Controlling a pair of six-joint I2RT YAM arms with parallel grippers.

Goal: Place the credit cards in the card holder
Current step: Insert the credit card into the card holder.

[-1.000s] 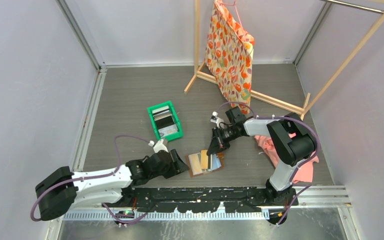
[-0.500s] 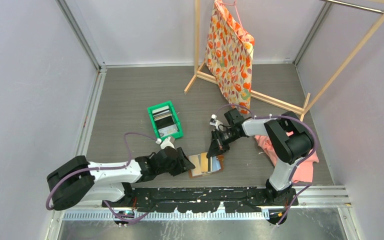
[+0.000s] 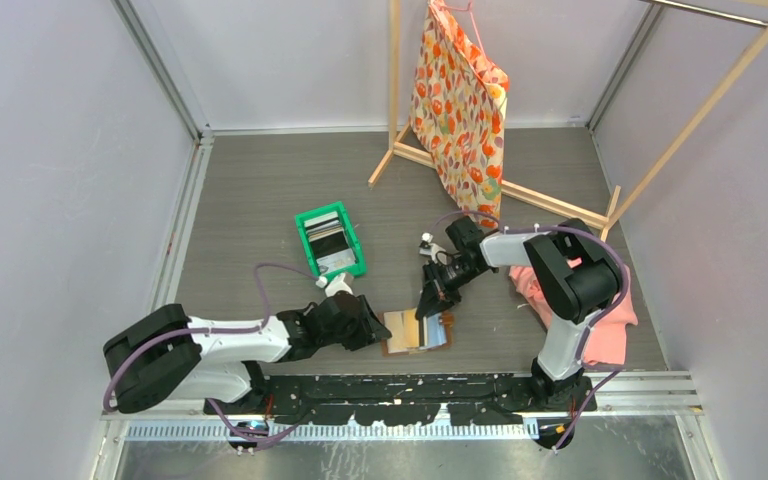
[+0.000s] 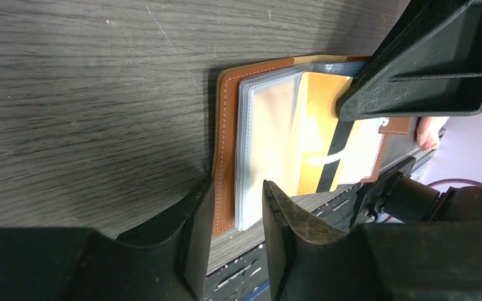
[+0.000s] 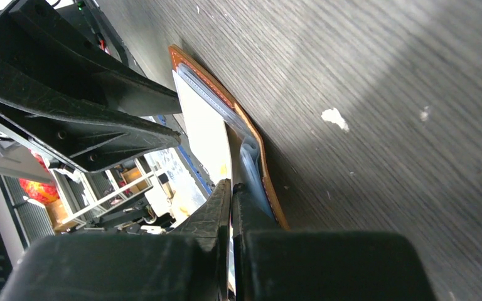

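Observation:
The brown card holder (image 3: 415,332) lies open on the table near the front edge, its clear sleeves up. My left gripper (image 3: 371,330) is at its left edge. In the left wrist view, the left gripper (image 4: 237,188) is open, and its jaws straddle the leather edge of the card holder (image 4: 226,157) with a gap between them. My right gripper (image 3: 428,304) is shut on a gold credit card (image 4: 317,144) with a dark stripe, which lies over the sleeves. In the right wrist view, the right gripper (image 5: 231,185) pinches the thin card above the card holder (image 5: 258,145). More credit cards (image 3: 328,240) stand in the green bin.
The green bin (image 3: 358,262) sits behind and left of the holder. A pink cloth (image 3: 610,335) lies by the right arm's base. A wooden rack (image 3: 520,190) with a floral cloth (image 3: 460,100) stands at the back. The black rail runs just in front of the holder.
My left arm has reached right up to the holder's left edge and its jaws have narrowed around it. The right gripper has shifted only slightly with the card.

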